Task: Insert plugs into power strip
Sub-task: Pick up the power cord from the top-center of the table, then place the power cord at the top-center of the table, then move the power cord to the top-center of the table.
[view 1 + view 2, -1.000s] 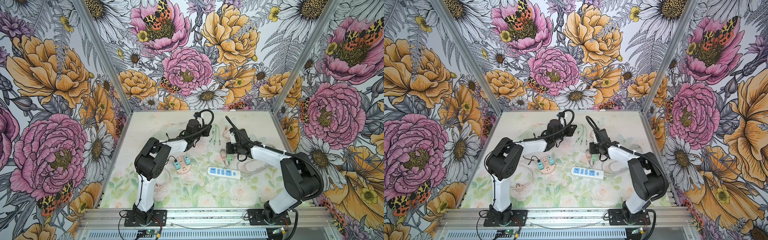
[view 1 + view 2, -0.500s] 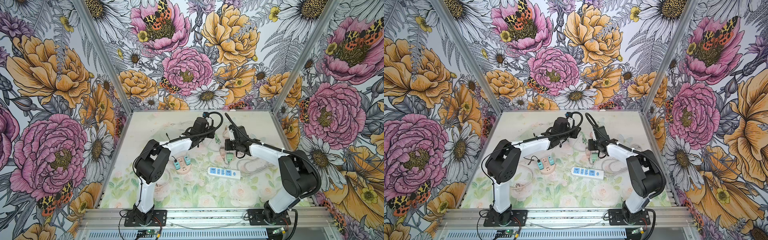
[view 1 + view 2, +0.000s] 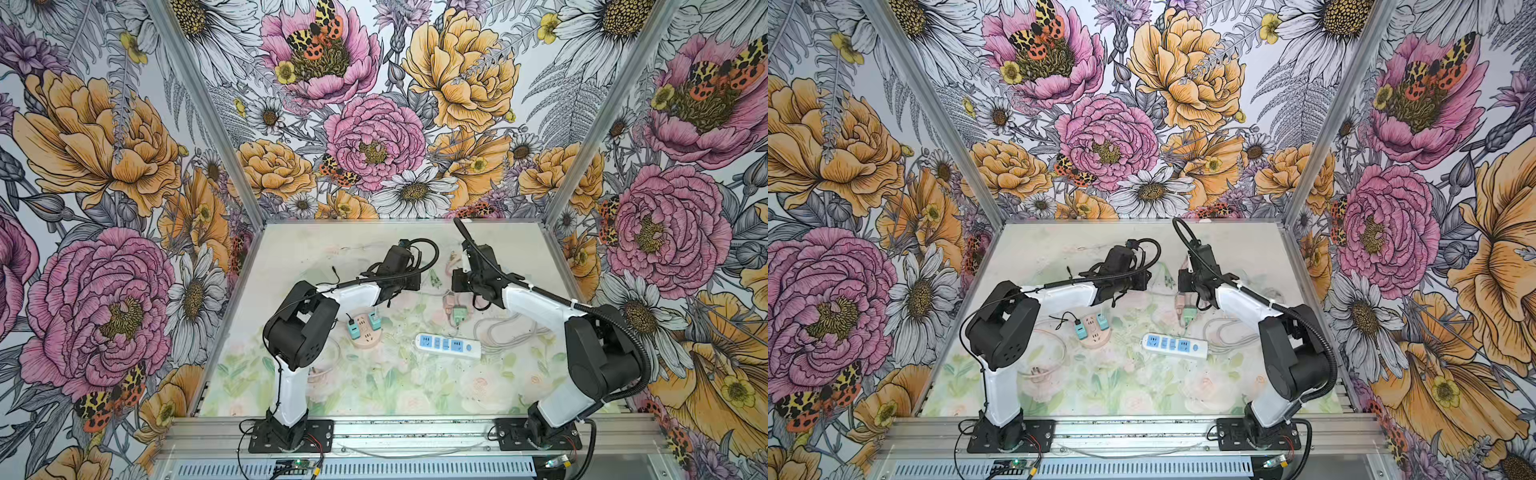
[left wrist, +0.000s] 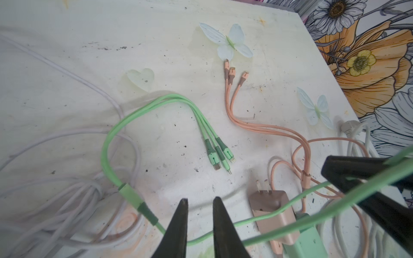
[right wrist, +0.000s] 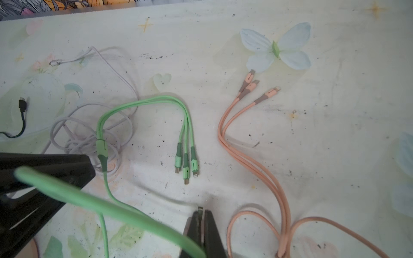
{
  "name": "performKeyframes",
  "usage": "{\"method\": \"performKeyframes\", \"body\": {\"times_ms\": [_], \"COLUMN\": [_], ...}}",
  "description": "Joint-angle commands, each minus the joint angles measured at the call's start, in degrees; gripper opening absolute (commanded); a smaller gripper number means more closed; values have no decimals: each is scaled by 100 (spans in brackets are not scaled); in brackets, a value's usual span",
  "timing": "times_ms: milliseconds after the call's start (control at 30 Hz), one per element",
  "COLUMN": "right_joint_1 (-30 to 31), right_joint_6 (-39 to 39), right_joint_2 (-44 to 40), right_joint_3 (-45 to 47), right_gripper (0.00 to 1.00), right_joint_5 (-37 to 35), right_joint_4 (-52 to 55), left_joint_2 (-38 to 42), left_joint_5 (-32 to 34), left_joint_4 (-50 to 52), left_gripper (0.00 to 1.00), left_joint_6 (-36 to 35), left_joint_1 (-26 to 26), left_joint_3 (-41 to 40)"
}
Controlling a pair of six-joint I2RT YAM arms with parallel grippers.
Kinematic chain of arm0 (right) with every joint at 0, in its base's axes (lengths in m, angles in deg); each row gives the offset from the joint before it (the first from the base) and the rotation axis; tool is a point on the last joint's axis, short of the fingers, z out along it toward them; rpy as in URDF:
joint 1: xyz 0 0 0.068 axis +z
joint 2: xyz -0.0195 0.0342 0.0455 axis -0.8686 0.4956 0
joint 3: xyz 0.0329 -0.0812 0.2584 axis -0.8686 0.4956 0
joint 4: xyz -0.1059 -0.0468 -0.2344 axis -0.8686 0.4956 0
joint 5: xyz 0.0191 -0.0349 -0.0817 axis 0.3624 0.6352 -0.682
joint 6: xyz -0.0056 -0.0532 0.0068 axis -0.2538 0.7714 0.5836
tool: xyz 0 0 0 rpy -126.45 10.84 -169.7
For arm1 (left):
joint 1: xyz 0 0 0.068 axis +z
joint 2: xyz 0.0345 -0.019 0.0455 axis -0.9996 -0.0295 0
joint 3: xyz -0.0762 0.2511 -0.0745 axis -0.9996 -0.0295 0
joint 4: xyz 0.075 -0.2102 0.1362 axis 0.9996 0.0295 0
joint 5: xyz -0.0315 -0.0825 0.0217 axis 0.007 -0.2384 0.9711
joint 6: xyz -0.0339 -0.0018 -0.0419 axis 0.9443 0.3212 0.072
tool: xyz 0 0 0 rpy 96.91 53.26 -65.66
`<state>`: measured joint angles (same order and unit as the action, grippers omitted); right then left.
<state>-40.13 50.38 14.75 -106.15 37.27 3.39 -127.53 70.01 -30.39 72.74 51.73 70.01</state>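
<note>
Currently both arms reach toward the back middle of the table (image 3: pixel 291 249). The left gripper (image 4: pixel 200 201) hangs over the green cable (image 4: pixel 105 145). Its jaws stand a narrow gap apart with nothing between the tips, and the cable crosses behind its fingers (image 4: pixel 176 230).

The right gripper (image 5: pixel 202 213) has its jaws pressed together. A small metal bit shows at the tips, too small to identify. In the right wrist view a raised, blurred stretch of the green cable runs up to these jaws. In the left wrist view the same cable lies across the right gripper. Whether it is pinched I cannot tell.

The pink-brown plug (image 4: pixel 270 207) lies on the table with its 2 prongs showing, touching the green plug (image 4: pixel 310 243) beside it. In both top views this pair sits just below the right gripper, between it and the strip (image 3: pixel 449 345), near the strip but apart from it. One teal plug (image 3: pixel 354 331) and a second teal plug (image 3: pixel 375 321) stand on a round pink hub (image 3: pixel 368 340), which lies to the left of the strip and apart from it, close to the left arm.

The green cable's 3 heads (image 4: pixel 220 156) rest on the table beyond the left gripper. The pink cable (image 4: pixel 245 125) fans its own 3 heads further back. Tangled white cords (image 4: pixel 67 201) lie beside the green cable's loop.
</note>
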Motion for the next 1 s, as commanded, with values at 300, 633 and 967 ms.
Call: {"method": "performKeyframes", "body": {"times_ms": [300, 633, 967], "right_joint_1": [-52, -148, -146], "right_joint_6": [-127, -341, -423], "right_joint_2": [161, 65, -9], "right_joint_3": [-388, -336, -125], "right_gripper": [0, 0, 0], "right_joint_5": [-284, -594, -323], "right_joint_4": [-303, -440, -612], "left_joint_2": [-10, -513, -1433], "left_joint_5": [-7, -151, -124], "left_joint_4": [690, 893, 889], "left_gripper": [26, 26, 25], "left_joint_6": [454, 718, 763], "left_joint_1": [-48, -142, 69], "left_joint_3": [77, 412, 1607]}}
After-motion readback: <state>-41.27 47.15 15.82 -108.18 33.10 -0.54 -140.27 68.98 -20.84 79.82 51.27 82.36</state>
